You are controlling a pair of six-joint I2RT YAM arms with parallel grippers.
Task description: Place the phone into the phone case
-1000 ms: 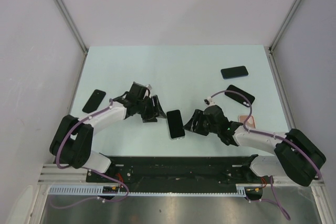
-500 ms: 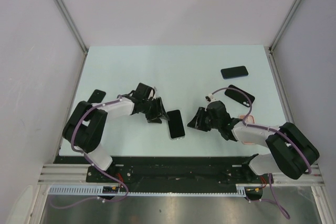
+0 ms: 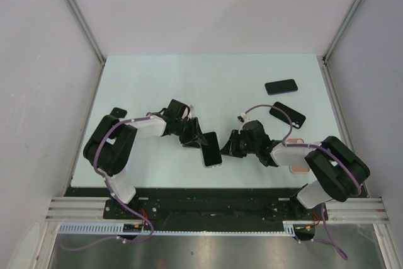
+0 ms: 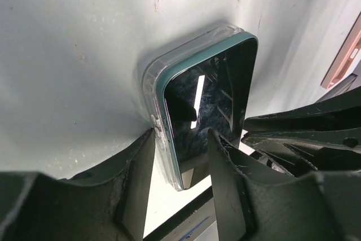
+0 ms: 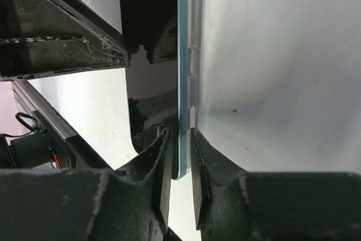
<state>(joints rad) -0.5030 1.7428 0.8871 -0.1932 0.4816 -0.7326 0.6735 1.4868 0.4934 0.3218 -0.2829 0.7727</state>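
Note:
The phone point(image 3: 211, 150), dark screen up with a teal rim, lies near the table's front middle, sitting partly in a clear phone case point(image 4: 151, 91). My left gripper point(image 3: 200, 140) is at its left side. In the left wrist view the left gripper point(image 4: 180, 162) is open, its fingers straddling the near edge of the phone point(image 4: 211, 103) with a gap on the case side. My right gripper point(image 3: 225, 148) is at the phone's right side. In the right wrist view the right gripper point(image 5: 179, 150) is pinched on the long edge of the phone point(image 5: 149, 38) and case point(image 5: 194, 38).
Two black phones point(image 3: 281, 86) point(image 3: 288, 113) lie at the back right. A pink case point(image 3: 297, 155) sits beside the right arm. Another black phone point(image 3: 116, 113) lies at the left, partly behind the left arm. The table's front rail point(image 3: 208, 193) is close below the phone.
Both arms have drawn in toward the phone from either side. Both grippers have narrowed, and the right one has closed onto the phone's edge.

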